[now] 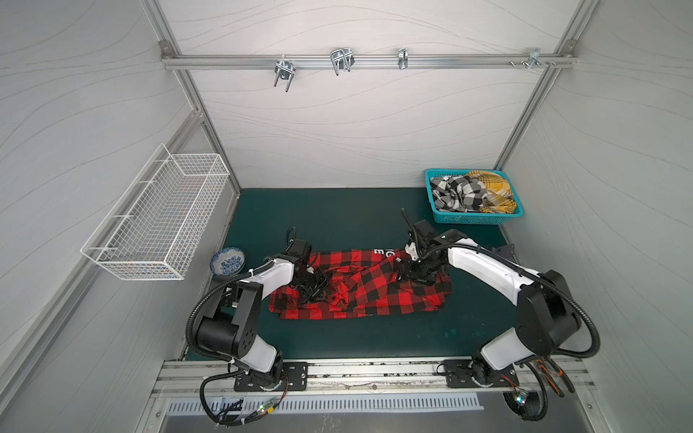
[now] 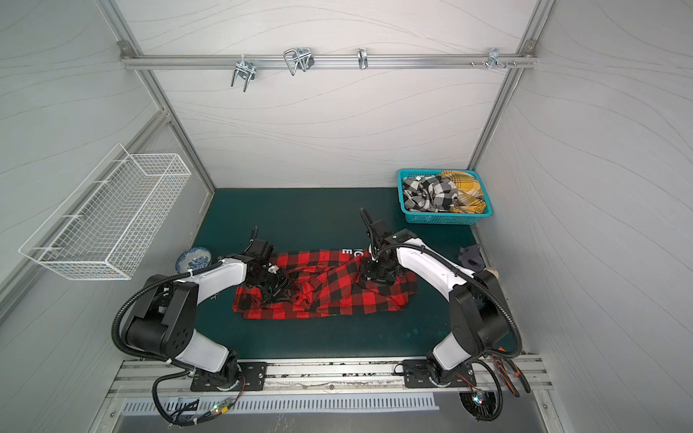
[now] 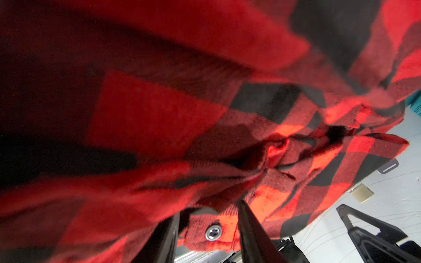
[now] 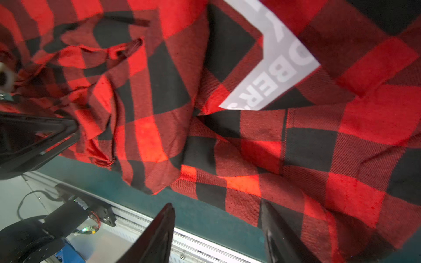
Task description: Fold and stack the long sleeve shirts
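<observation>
**Status:** first shirt in work; none folded, no stack begun.

1. The left gripper [image 1: 313, 290] sits low over the left end of the red-and-black shirt [image 1: 375, 296]. This shirt lies crumpled and partly spread across the middle of the green mat [image 1: 337, 213].
2. In the left wrist view, a hem with a snap button lies between the left gripper's fingers [image 3: 250, 227]. Whether they pinch it cannot be told.
3. The right gripper [image 4: 216, 205] hovers at the shirt's right end, fingers apart, holding nothing.
4. Far right, the black-and-white shirt [image 1: 459, 193] and yellow shirt [image 1: 491, 187] lie bunched in the teal basket [image 1: 468, 219], both still to be folded.

**Hidden:** sleeves and collar are lost in the folds. The white lettering is partly covered.
</observation>
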Controlling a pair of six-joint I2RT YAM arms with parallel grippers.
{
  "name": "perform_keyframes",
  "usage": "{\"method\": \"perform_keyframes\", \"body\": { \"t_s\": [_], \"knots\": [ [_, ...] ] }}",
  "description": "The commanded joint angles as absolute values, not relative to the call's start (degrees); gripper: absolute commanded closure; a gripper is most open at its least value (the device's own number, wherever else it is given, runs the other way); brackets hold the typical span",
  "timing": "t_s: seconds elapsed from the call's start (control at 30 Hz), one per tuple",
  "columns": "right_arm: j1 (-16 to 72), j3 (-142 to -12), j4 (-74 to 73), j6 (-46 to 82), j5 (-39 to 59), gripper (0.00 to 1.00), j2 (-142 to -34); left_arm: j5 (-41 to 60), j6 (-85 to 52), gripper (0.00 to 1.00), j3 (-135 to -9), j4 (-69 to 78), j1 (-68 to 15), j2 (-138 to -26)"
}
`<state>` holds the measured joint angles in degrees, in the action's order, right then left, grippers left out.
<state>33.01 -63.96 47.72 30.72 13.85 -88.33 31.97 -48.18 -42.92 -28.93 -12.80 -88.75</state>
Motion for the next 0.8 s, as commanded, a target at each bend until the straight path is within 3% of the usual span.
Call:
{"method": "perform_keyframes", "body": {
  "t_s": [0.0, 0.1, 0.33, 0.6, 0.77],
  "knots": [
    [32.4, -64.2, 46.9, 31.8, 15.5, 0.39, -87.0, 32.6, -47.9, 0.63, -43.2, -26.9, -12.8, -90.2],
    [32.0, -64.2, 46.8, 31.9, 15.7, 0.41, -87.4, 33.5, -48.6, 0.70, -42.7, -26.4, -12.8, -90.0],
    [31.0, -64.5, 47.1, 31.8, 15.8, 0.42, -87.8, 32.5, -47.3, 0.73, -43.9, -31.6, -13.1, -87.3],
    [29.9, -64.9, 47.3, 31.5, 16.0, 0.41, -87.3, 29.7, -43.9, 0.51, -42.2, -40.1, -14.3, -82.2],
    [29.8, -64.8, 47.3, 31.2, 16.4, 0.42, -87.7, 32.2, -47.7, 0.53, -42.1, -33.7, -14.2, -84.8]
  ]
}}
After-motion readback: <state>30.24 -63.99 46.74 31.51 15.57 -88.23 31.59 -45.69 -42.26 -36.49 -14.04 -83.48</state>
